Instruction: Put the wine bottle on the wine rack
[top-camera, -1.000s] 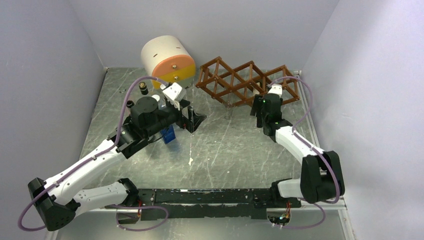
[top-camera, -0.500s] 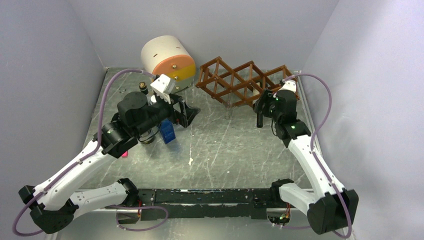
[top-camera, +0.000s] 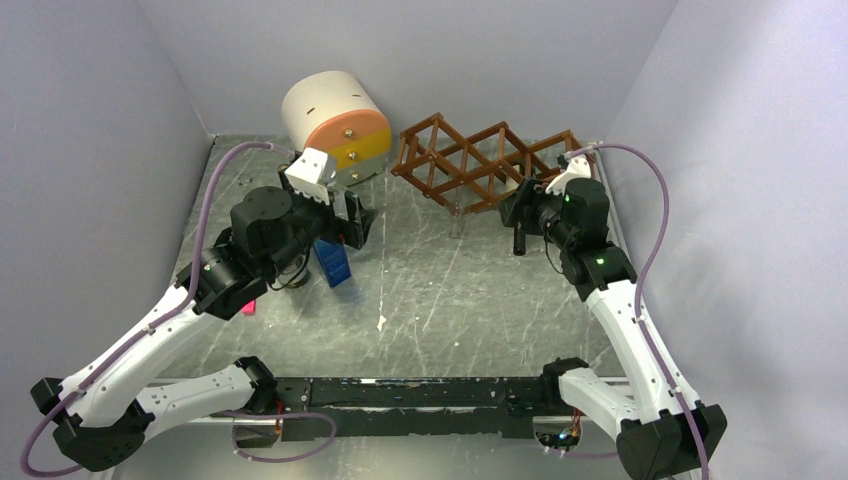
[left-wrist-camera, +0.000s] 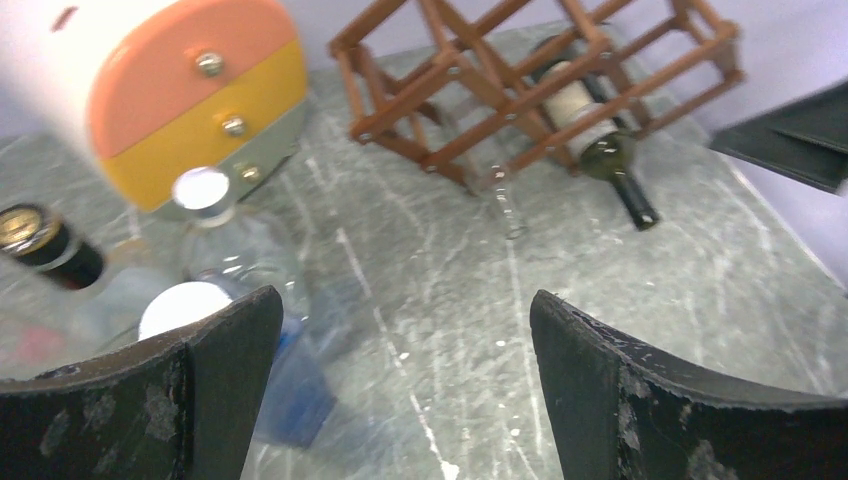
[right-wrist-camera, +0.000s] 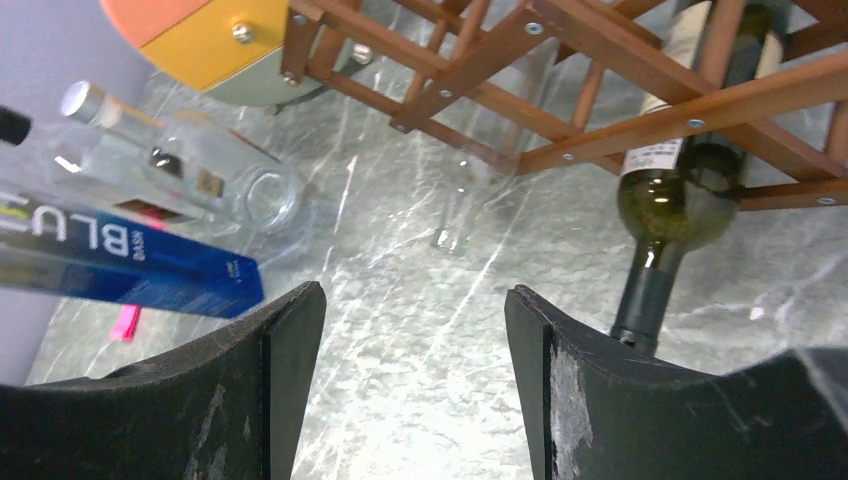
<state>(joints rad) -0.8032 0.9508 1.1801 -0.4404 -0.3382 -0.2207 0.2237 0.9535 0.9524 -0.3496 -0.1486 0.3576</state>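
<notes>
Right wrist, wine bottle (right-wrist-camera: 682, 195) lying in wine rack (right-wrist-camera: 470, 70), neck protruding

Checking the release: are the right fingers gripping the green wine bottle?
No, the right fingers stand apart, empty, while the green wine bottle lies in the wine rack.

The blue carton (right-wrist-camera: 130, 268) shows "BLU", possibly cut short; the wine bottle (right-wrist-camera: 690, 195) label's print is illegible.
</notes>
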